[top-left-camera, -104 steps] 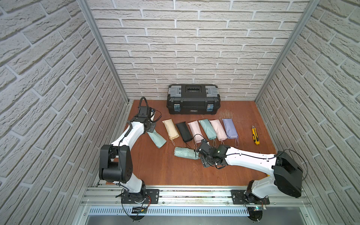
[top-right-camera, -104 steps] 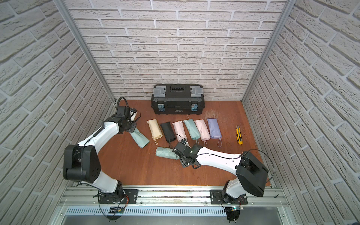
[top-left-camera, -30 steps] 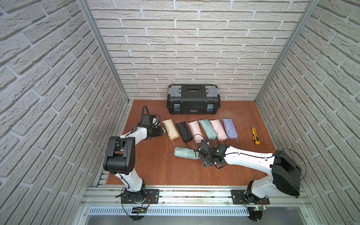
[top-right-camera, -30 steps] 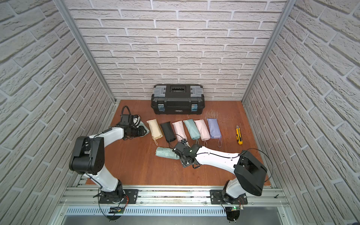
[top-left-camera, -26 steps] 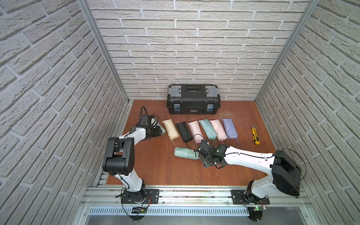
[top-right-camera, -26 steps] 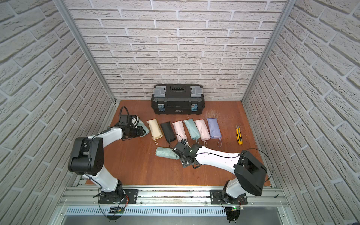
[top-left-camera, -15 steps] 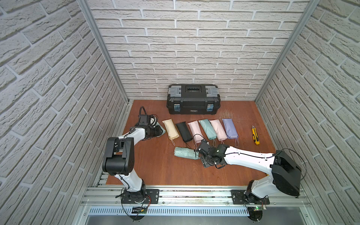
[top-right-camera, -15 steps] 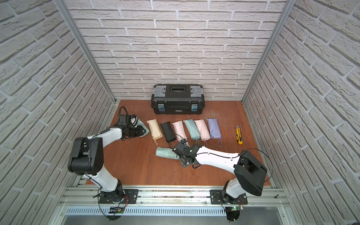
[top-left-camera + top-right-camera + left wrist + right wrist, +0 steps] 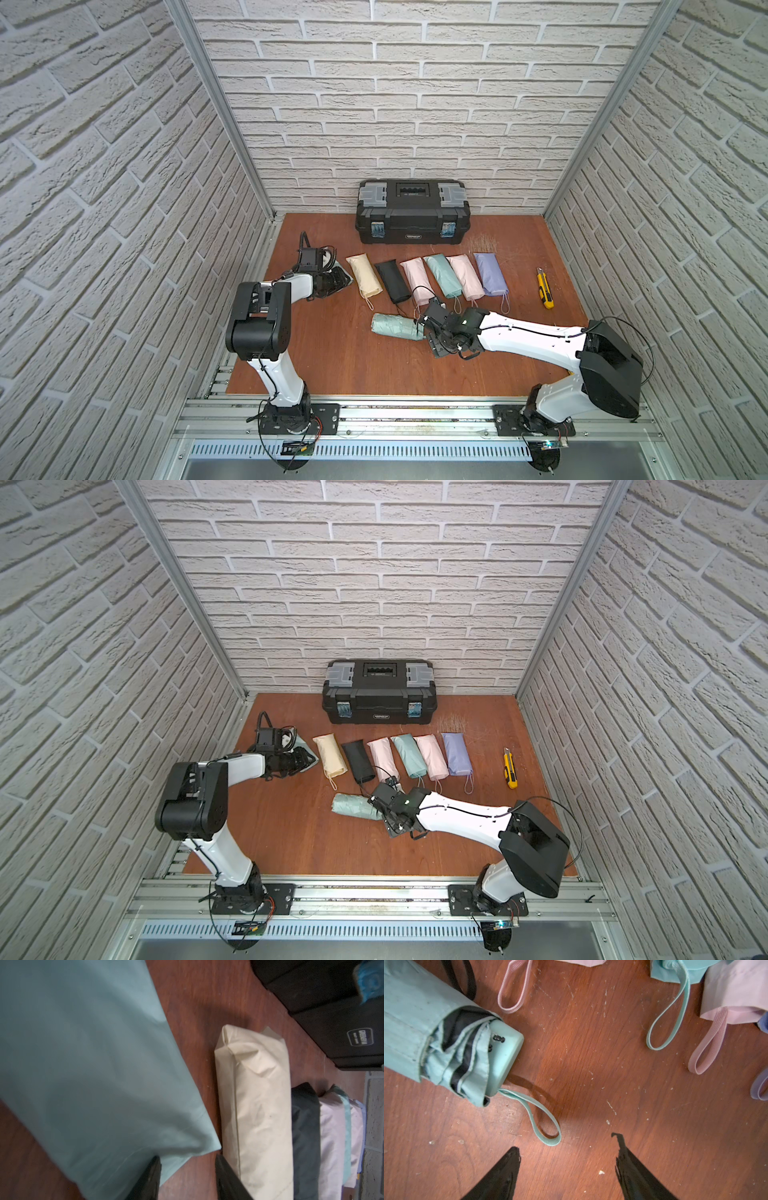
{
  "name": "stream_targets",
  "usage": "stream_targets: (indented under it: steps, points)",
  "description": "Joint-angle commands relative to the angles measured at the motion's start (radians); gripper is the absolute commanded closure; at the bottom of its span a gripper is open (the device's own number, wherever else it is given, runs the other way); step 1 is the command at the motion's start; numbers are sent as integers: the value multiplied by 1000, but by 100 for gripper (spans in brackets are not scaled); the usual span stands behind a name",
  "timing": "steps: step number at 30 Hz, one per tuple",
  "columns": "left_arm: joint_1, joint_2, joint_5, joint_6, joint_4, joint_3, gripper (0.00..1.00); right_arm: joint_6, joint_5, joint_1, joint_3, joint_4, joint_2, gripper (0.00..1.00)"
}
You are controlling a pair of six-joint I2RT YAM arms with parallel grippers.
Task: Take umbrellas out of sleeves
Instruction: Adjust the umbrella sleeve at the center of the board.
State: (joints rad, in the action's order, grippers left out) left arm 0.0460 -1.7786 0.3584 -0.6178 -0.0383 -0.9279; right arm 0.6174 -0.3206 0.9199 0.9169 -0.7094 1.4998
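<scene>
Six filled sleeves (image 9: 364, 275) lie in a row before the shut toolbox (image 9: 411, 212), wrist loops poking out. The bare mint umbrella (image 9: 395, 326), plump and black-lined, lies farther from it. The right tool (image 9: 564, 1142) spreads wide and empty beside its handle. The left tool (image 9: 187, 1157), half-spread, touches the limp mint sleeve (image 9: 93, 1064) before the toolbox's left end.

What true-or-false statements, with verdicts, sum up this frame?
1. The mint umbrella lies apart from the row of sleeves. True.
2. The right gripper is shut on its wrist loop. False: the jaws stand open; the loop lies free on the table.
3. The toolbox is open. False: its lid is closed.
4. The utility knife lies past the lavender sleeve. True.
5. The left gripper is at a flat mint sleeve beside the cream sleeve. True.
</scene>
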Motion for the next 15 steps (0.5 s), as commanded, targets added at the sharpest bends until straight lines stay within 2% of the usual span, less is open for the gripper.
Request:
stream_targets:
  steps: [1, 10, 15]
  points:
    - [-11, -23, -67, -5, -101, -16, 55, 10, -13, -5, -19, 13, -6, 24]
    - [-30, 64, -149, 63, -272, -33, 54, -1, -9, -4, -9, 31, 17, 24]
    - [-44, 85, -134, 79, -288, -34, 54, -6, 0, -5, -3, 41, 28, 24]
